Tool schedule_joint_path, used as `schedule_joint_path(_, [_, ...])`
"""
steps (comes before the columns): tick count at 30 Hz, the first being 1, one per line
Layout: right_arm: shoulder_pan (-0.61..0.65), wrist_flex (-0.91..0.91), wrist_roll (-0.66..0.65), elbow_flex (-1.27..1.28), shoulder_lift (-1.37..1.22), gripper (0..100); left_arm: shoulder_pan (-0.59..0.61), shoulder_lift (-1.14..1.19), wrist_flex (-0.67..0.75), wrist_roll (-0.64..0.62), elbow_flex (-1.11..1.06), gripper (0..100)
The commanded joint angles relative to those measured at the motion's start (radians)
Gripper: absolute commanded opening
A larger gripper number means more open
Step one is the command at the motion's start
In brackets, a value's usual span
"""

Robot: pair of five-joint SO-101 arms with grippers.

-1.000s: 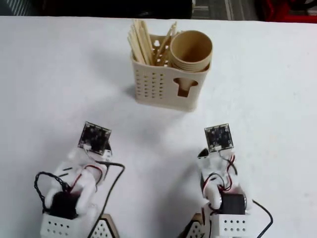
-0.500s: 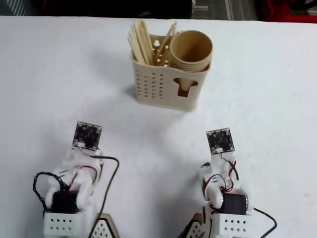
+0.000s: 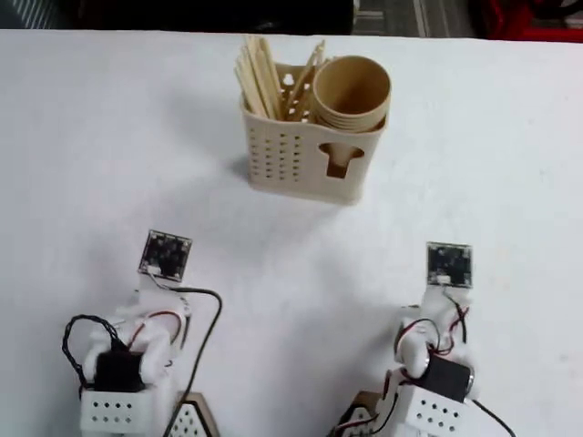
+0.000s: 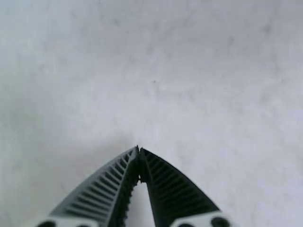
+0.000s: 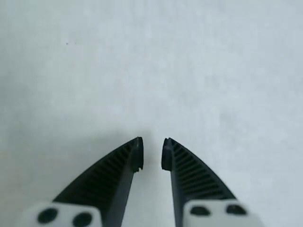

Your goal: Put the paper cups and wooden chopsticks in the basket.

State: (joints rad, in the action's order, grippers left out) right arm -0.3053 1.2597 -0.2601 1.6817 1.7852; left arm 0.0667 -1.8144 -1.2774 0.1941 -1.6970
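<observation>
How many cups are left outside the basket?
0. The cups sit nested as one stack inside the basket, beside the chopsticks. How many are nested in that stack cannot be told.

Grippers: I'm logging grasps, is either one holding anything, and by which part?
Nothing is held. The left gripper has its jaws shut, empty; the right gripper has them slightly apart over the table.

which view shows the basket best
The high view: the basket stands whole on the table, wooden chopsticks and paper cups inside. The wrist views face the table past the left gripper and right gripper.
</observation>
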Motion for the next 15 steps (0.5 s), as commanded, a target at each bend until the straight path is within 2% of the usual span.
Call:
schedule_joint_path(1, [-0.107,0.008,0.0,0.009,0.013,8.0,0.007,-0.005,-0.005,0.003,0.003,2])
schedule_joint_path(6, [-0.197,0.008,0.0,0.009,0.013,8.0,0.007,-0.005,-0.005,0.003,0.003,2])
schedule_joint_path(15, [-0.2,0.008,0.0,0.009,0.013,8.0,0.007,-0.005,-0.005,0.003,0.003,2])
